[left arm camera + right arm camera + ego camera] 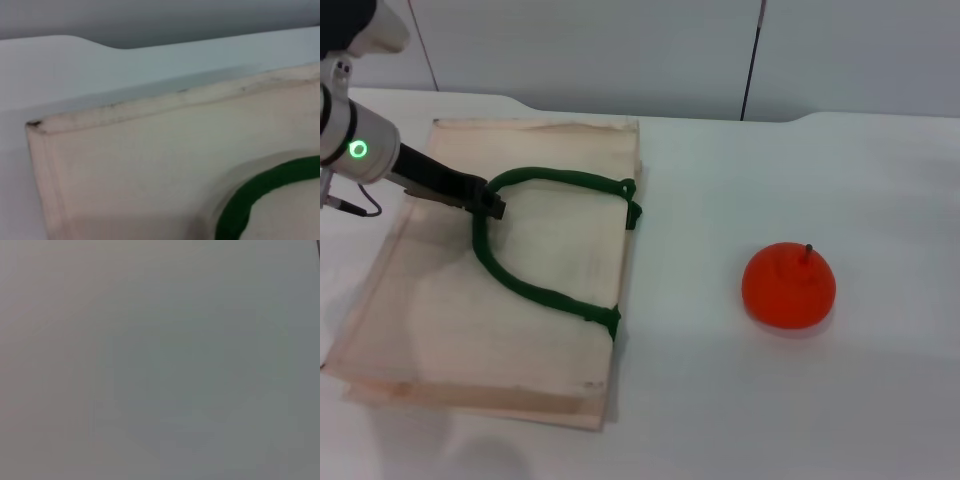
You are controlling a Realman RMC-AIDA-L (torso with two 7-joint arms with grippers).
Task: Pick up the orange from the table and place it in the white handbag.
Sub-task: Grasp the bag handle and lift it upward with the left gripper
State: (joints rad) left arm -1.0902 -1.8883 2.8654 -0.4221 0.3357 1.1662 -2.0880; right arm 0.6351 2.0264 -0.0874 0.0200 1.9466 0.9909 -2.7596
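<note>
Head view: the left pincer (492, 204), upper left, is closing on the white handbag's (440, 330) green handle (530, 285); the orange (788, 285) sits right of centre on the tabletop (770, 400). Left wrist view: bag corner and handle. Right wrist view: blank grey, so the right pincer is out of sight.

White table (720, 400), smooth. White handbag (550, 330) lies flat at 9 o'clock, green handles on top; orange (788, 286) sits at 3 o'clock, well apart.
</note>
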